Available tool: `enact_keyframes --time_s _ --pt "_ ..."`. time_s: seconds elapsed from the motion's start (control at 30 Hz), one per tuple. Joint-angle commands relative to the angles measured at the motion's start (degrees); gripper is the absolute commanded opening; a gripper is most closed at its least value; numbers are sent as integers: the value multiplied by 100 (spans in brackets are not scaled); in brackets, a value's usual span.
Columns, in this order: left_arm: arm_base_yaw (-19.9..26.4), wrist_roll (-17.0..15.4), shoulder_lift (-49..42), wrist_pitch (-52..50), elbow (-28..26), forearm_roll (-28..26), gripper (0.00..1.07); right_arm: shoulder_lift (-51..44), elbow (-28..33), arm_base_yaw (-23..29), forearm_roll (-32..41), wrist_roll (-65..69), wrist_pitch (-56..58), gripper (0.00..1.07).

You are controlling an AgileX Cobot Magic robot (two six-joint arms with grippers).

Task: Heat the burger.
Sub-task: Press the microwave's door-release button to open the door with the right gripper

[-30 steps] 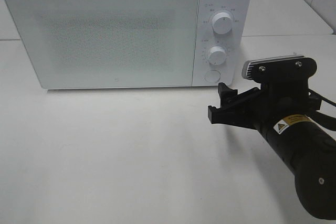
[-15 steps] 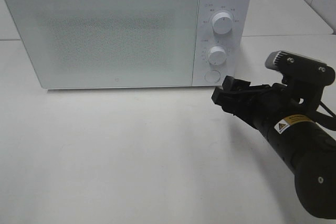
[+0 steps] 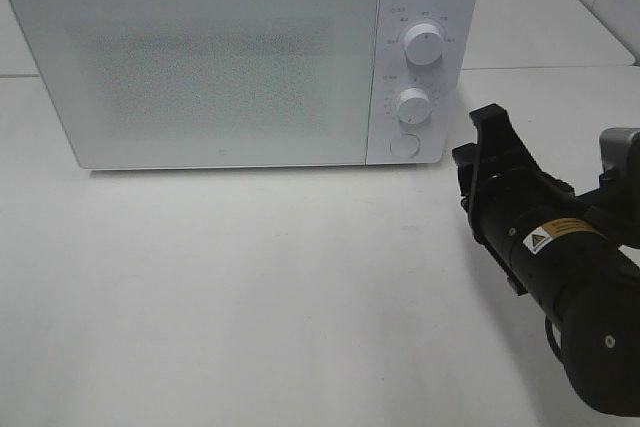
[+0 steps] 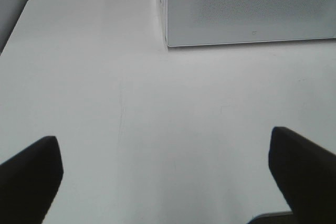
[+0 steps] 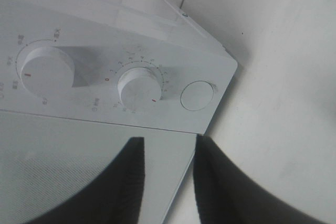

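A white microwave [image 3: 200,67] stands at the back of the white counter [image 3: 250,297] with its door [image 3: 200,77] shut. The door panel is frosted and speckled and nothing can be made out through it. The burger shows in none of the three views, so I cannot tell where it is.

To the right of the door is the control strip. It has an upper knob [image 3: 424,44], a lower knob [image 3: 412,104] beneath it and a round button [image 3: 404,144] at the bottom.

The right gripper [image 3: 482,137] hangs above the counter just beside the microwave's right front corner, near the level of the button. It is apart from the microwave and turned on its side, so the high camera sees it nearly edge-on. In the right wrist view its two dark fingers [image 5: 105,182] stand a little apart. The narrow gap between them is empty, and through it show the edge of the door and the counter. That view looks straight at the two knobs and the button. The black arm behind the gripper carries a yellow warning label [image 3: 553,235].

The left gripper [image 4: 163,150] is outside the high view. In the left wrist view its fingertips [image 4: 31,166] sit at the two far sides of the picture, spread wide and holding nothing. It is above bare counter, well short of the microwave's lower front corner.
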Motion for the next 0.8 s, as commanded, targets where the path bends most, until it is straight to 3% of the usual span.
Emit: enact_keyframes --time_s 0.03,0.2,0.33,0.8 --pt "17 -40 -46 -74 6 -6 100 6 -40 17 -29 561 -149 23" --pt "17 -40 -46 -74 6 -6 100 6 -40 17 -34 1117 23 6" --pt "17 -40 -46 -74 6 -6 100 6 -46 17 -34 1352 120 0" --pt "17 -40 -46 -74 6 -6 100 625 -768 -6 -29 1742 298 0"
